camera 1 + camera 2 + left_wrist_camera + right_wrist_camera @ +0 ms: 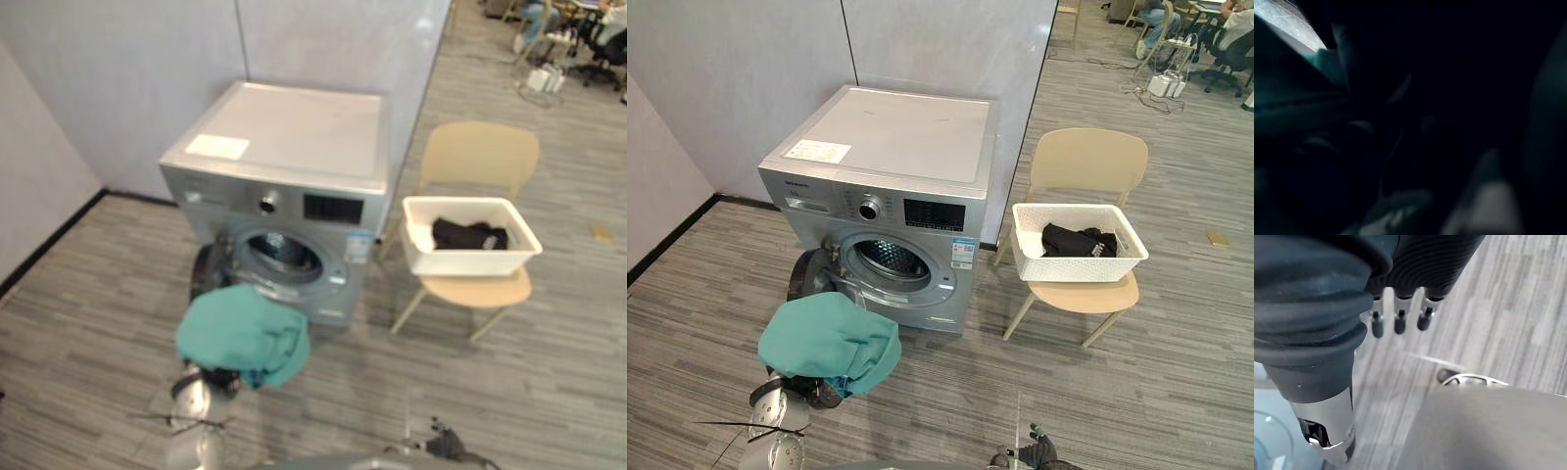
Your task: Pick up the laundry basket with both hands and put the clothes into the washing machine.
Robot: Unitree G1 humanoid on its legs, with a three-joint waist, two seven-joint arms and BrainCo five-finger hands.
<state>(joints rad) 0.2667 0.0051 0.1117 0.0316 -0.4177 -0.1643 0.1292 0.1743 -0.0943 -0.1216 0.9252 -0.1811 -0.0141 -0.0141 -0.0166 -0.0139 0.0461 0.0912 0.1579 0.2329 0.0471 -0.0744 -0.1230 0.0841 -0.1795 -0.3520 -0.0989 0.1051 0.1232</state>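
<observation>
Teal garment (828, 343) drapes the left hand (805, 391), grip unclear; right hand (1399, 319) hangs open.

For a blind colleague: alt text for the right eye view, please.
A teal garment is held up before a silver washing machine, door open. Beside it, a white basket of dark clothes sits on a beige chair.

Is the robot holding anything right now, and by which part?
A teal garment lies draped over the left hand, hiding its hold, so the place cannot be told. The right hand holds nothing.
</observation>
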